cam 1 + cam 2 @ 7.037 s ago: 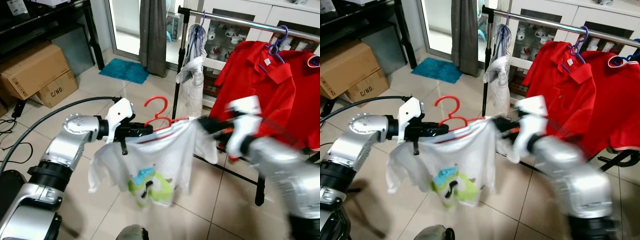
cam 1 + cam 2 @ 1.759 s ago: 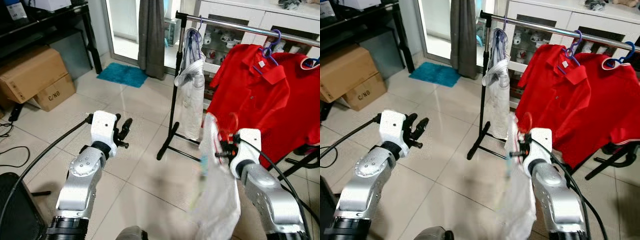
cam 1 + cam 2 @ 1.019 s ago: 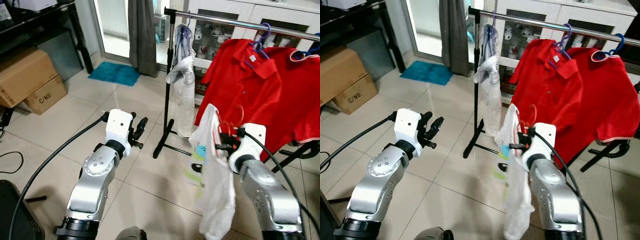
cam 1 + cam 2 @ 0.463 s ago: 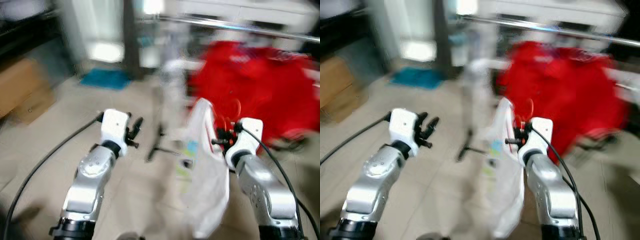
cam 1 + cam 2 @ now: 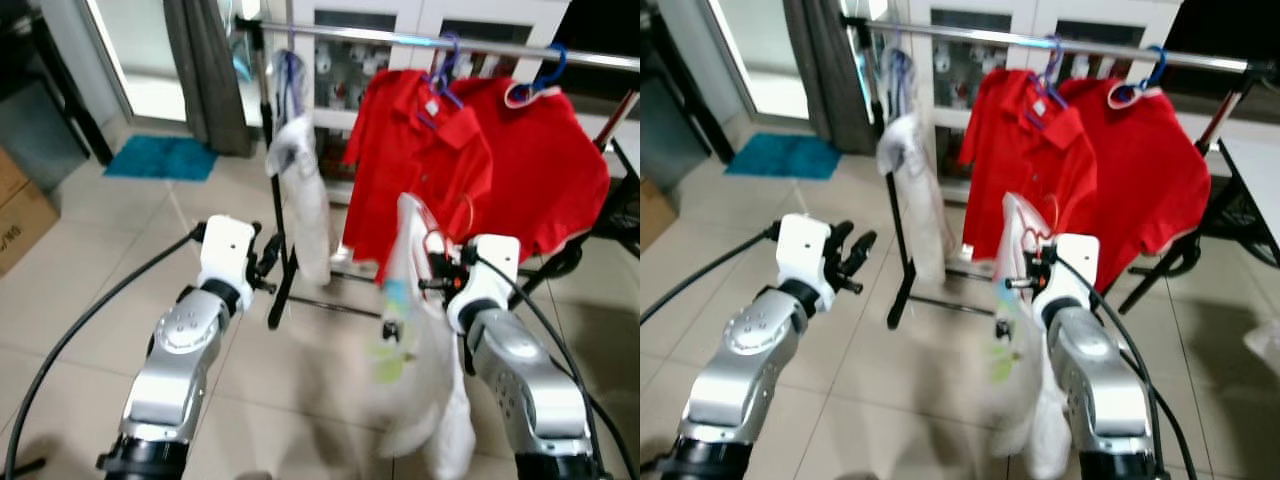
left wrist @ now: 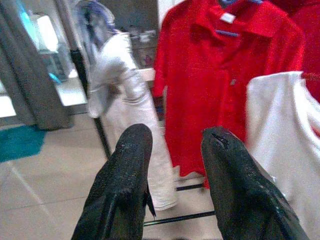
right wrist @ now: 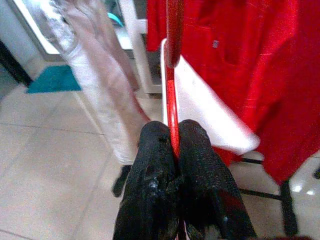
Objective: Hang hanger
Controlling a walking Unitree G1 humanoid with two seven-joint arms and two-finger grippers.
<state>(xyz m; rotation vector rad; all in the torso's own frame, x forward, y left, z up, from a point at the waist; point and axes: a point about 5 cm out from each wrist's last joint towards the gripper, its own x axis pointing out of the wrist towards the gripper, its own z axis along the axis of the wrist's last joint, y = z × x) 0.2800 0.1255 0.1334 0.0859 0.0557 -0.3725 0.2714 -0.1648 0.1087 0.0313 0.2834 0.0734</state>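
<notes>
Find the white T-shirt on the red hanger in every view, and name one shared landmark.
Left eye view: white T-shirt right of centre.
Right eye view: white T-shirt near centre.
Left wrist view: white T-shirt in front of the red polo shirt.
Right wrist view: white T-shirt behind the red hanger.
Shared landmark: that red polo shirt.

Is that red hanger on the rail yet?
No. The right tool grips the red hanger, below the rail.

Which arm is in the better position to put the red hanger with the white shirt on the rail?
Right: the right gripper already clamps the red plastic hanger; the left gripper is open, empty.
</notes>
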